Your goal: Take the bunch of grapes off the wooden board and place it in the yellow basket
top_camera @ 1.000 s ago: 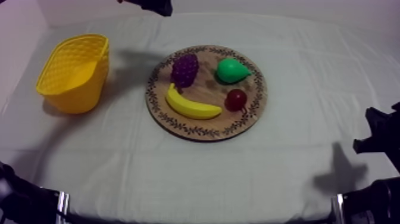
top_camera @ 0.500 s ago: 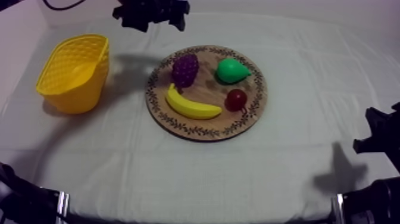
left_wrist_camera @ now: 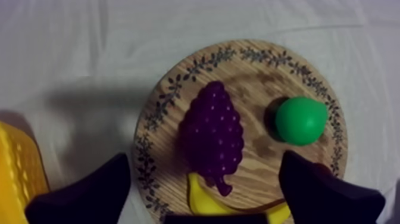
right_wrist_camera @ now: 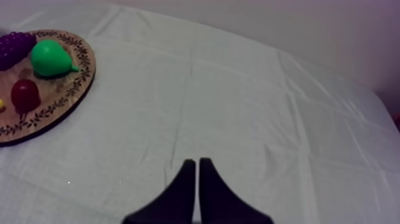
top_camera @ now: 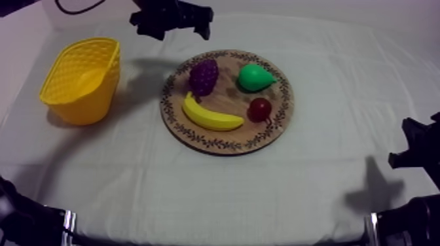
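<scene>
Left wrist: the basket [left_wrist_camera: 18,173] is sliced by the edge, just a yellow strip, and the banana [left_wrist_camera: 205,201], near side of the grapes [left_wrist_camera: 212,134], is cut off too. Right wrist: board [right_wrist_camera: 59,92] and grapes clipped, banana barely a sliver.

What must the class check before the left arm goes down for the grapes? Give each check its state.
1. Left fingers open: ok.
2. Grapes on board, lined up between the fingers: ok.
3. Grapes apart from pear: ok.
4. Grapes clear of banana: cannot tell.
5. Basket empty: ok.
6. Right gripper shut, away from board: ok.
</scene>
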You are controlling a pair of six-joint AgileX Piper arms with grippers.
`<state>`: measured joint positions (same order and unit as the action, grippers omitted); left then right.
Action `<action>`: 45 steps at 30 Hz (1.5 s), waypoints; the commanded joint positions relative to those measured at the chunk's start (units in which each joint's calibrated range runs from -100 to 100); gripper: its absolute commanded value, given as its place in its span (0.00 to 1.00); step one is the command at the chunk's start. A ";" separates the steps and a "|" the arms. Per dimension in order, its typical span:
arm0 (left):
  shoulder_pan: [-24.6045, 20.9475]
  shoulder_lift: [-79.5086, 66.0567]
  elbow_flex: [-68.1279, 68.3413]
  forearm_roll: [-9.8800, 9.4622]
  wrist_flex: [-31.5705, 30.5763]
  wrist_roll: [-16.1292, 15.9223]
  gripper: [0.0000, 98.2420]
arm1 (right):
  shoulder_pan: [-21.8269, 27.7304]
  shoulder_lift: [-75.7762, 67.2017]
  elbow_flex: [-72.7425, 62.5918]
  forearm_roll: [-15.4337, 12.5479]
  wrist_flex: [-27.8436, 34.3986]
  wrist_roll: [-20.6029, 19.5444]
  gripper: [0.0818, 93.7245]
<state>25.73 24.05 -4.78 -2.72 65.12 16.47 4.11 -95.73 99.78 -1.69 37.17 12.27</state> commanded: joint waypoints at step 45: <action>2.89 22.04 -6.09 0.94 -6.28 3.39 0.80 | 0.03 -0.02 -0.01 0.01 0.01 0.01 0.00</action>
<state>28.58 46.14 -10.93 -1.76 58.98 19.84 4.11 -95.73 99.78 -1.69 37.17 12.27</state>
